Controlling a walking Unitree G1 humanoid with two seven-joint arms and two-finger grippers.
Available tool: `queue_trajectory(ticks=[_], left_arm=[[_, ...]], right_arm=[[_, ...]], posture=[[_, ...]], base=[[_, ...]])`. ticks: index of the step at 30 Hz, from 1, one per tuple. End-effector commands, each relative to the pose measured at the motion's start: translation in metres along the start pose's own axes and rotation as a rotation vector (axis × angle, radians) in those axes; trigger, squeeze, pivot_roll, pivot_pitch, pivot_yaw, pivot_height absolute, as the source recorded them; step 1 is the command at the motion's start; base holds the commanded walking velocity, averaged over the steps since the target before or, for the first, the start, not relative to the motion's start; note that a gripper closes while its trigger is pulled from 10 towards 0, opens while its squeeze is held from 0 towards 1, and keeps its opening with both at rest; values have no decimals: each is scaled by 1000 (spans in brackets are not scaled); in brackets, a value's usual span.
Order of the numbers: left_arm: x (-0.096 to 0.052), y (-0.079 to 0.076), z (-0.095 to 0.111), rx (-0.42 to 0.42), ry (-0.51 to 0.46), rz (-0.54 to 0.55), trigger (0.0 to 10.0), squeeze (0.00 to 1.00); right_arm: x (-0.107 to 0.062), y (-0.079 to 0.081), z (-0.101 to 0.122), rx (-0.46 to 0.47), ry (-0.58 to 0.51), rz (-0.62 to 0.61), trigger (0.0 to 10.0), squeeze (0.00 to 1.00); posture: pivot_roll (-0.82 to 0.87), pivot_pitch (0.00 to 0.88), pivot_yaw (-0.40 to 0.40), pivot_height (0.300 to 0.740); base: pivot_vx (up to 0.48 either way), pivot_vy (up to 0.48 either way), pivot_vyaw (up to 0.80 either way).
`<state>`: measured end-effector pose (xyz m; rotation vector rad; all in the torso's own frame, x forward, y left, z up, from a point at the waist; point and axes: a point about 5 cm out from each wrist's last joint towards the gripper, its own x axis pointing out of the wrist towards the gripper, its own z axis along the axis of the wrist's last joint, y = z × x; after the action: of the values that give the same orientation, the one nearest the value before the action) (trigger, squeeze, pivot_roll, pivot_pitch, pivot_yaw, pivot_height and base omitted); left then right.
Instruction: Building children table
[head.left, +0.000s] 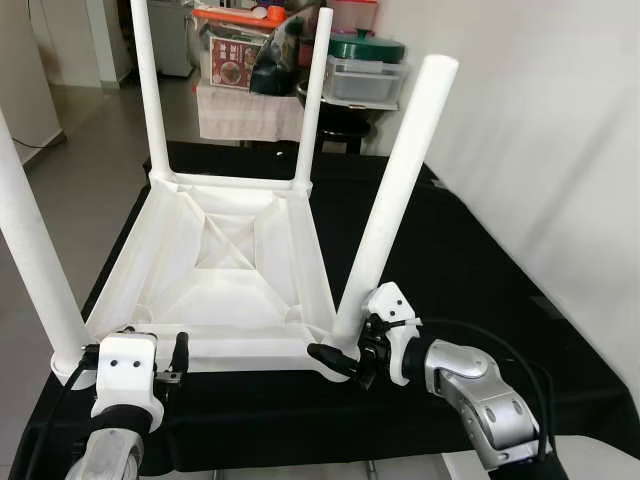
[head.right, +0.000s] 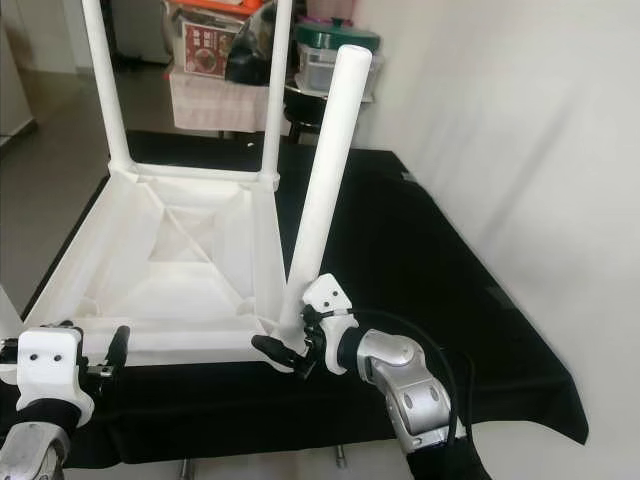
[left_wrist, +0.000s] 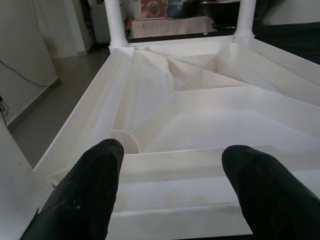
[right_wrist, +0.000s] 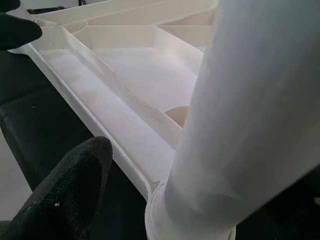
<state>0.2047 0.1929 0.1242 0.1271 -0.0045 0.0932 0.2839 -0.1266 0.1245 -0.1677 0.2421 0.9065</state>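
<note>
White plastic table, inverted on black cloth, its ribbed underside up and round legs pointing upward; left gripper spread at near rim, right gripper apparently open beside corner leg.

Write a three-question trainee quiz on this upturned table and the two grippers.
1. True or false: the white table lies upside down on the black cloth.
2. How many legs stand in its corners?
3. The right gripper is at which leg: A) near right leg, B) far left leg?

Key: 1 true. 2 four. 3 A; the left gripper, open, faces the table's near edge.
</note>
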Motion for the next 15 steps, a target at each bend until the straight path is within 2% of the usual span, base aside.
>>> queue_trajectory(ticks=[1, 4, 7, 10, 11, 12, 15], left_arm=[[2, -3, -1, 16, 8, -19, 10000, 0], [2, -4, 0, 15, 6, -27, 10000, 0], [1, -10, 1, 4, 5, -77, 10000, 0], [1, -10, 1, 4, 5, -77, 10000, 0], [1, -15, 2, 2, 3, -117, 10000, 0], [1, -15, 2, 2, 3, -117, 10000, 0], [-1, -25, 4, -4, -3, -211, 10000, 0]], right_arm=[[2, -1, 0, -21, 8, -6, 10000, 1000], [2, -3, -1, -22, 16, -25, 10000, 1000], [-5, -12, -4, -24, 34, -32, 10000, 1000], [-5, -12, -4, -24, 34, -32, 10000, 1000], [-15, -10, -7, -48, 67, 64, 10000, 1000], [-15, -10, -7, -48, 67, 64, 10000, 1000], [-37, -1, -11, -76, 145, 295, 10000, 1000]], posture=[[-185, 0, -101, 740], [-185, 0, -100, 740], [-186, 4, -96, 740], [-186, 4, -96, 740], [-187, 6, -94, 740], [-187, 6, -94, 740], [-187, 7, -95, 740]], base=[[0, 0, 0], [0, 0, 0], [0, 0, 0], [0, 0, 0], [0, 0, 0], [0, 0, 0], [0, 0, 0]])
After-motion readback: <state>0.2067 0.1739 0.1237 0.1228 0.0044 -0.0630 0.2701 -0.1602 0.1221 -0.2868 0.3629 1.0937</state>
